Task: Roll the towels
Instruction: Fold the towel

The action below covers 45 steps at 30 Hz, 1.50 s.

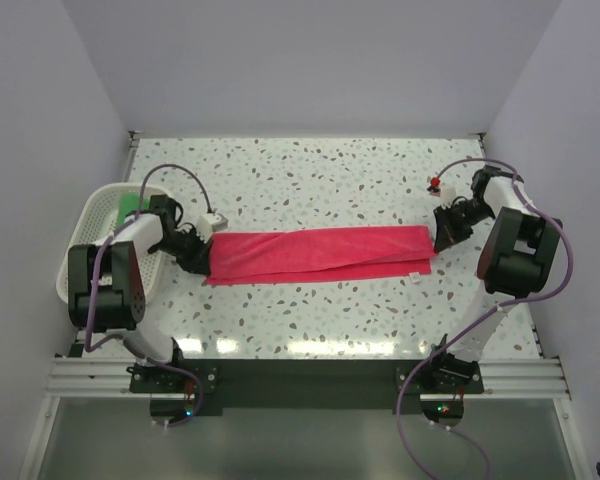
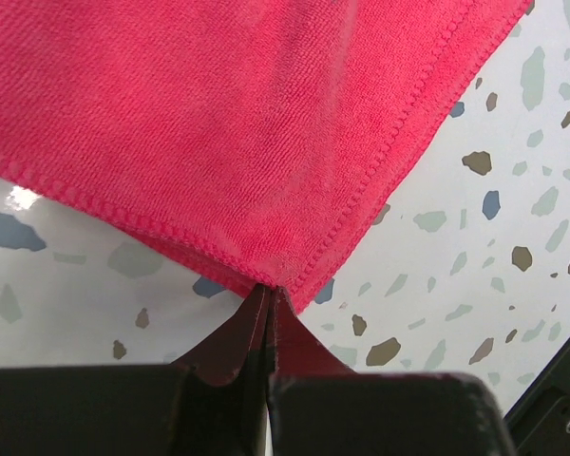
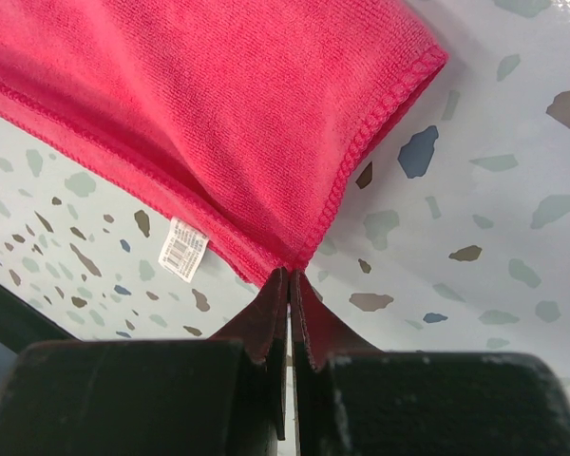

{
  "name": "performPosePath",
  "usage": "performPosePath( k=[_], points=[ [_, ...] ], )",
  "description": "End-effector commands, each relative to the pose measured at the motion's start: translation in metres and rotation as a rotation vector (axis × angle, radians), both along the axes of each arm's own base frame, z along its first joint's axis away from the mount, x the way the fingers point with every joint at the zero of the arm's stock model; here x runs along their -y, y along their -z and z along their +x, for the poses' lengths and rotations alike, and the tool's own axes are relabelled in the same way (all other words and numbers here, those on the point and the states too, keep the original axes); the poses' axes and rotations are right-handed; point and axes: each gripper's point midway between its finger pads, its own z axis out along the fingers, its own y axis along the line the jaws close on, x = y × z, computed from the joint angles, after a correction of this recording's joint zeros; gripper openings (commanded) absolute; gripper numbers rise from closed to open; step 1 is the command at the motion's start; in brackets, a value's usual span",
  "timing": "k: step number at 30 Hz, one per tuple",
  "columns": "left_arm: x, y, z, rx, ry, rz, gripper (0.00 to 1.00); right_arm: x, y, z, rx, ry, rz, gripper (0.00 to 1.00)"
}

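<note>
A pink-red towel (image 1: 320,255), folded into a long strip, lies stretched across the middle of the speckled table (image 1: 310,170). My left gripper (image 1: 203,258) is shut on the strip's left-end corner; in the left wrist view the left gripper (image 2: 269,289) pinches the stitched corner of the towel (image 2: 228,123). My right gripper (image 1: 439,240) is shut on the right-end corner; in the right wrist view the right gripper (image 3: 291,275) clamps the towel (image 3: 237,114) where its hems meet. A white label (image 3: 183,249) hangs from its lower edge. A bright green towel (image 1: 130,204) sits in the basket.
A white mesh basket (image 1: 92,228) stands at the table's left edge, just behind the left arm. A small red and white object (image 1: 435,183) sits near the right arm's wrist. White walls close in the table on three sides.
</note>
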Motion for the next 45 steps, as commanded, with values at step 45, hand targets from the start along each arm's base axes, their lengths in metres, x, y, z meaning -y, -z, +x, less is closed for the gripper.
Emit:
performPosePath(
  k=[45],
  points=[
    [-0.014, -0.028, -0.013, 0.004, 0.039, -0.096, 0.08, -0.014, -0.009, -0.026, -0.038, -0.101, 0.086, 0.24]
  ],
)
